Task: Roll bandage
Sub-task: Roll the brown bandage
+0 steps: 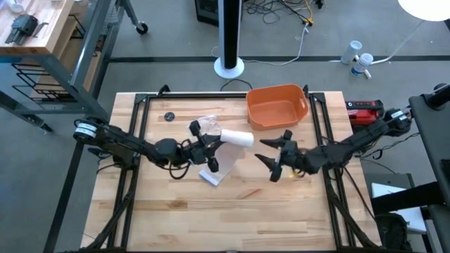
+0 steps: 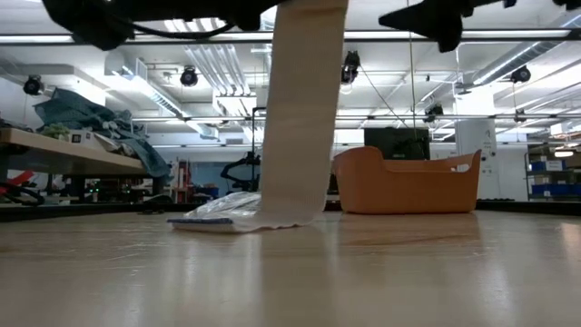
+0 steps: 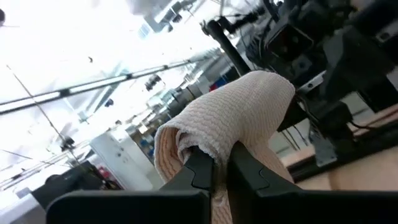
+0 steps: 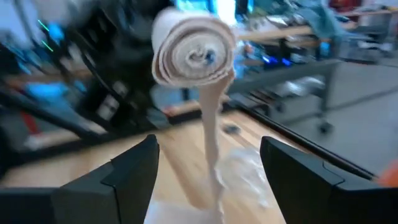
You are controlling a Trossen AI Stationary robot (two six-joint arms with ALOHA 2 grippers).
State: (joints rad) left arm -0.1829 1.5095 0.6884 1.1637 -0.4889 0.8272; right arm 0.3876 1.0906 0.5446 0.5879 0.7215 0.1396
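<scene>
I'm holding the left gripper point(image 1: 208, 146) clamped on the rolled end of the bandage point(image 1: 235, 138), lifted well clear of the table point(image 1: 281, 211); the left wrist view shows its two dark fingers point(image 3: 200, 169) pinched together into the near end of the roll. I judge that I'm gripping it at one end so the rest of the roll sticks out free toward my other arm, and holding it high so the loose tail is hanging straight and taut-ish instead of bunching. That tail is dropping from the roll down to the tabletop, where its last stretch is lying flat just beside the crumpled clear wrapper point(image 1: 204, 127), as the low view shows.

Out from there, the right gripper point(image 1: 275, 156) is hovering near the free end of the roll, apart from it, its fingers spread wide with nothing between them. From the right wrist view the roll's spiral face is sitting squarely ahead between those fingers, so I reckon I'm lining up to take hold of that end and turn it.

For room: the orange tub point(image 1: 278, 107) is sitting beyond the right gripper, near enough to mind on any swing that way. Toward me the wood is open, which is giving the tail space to drag in as it winds.
</scene>
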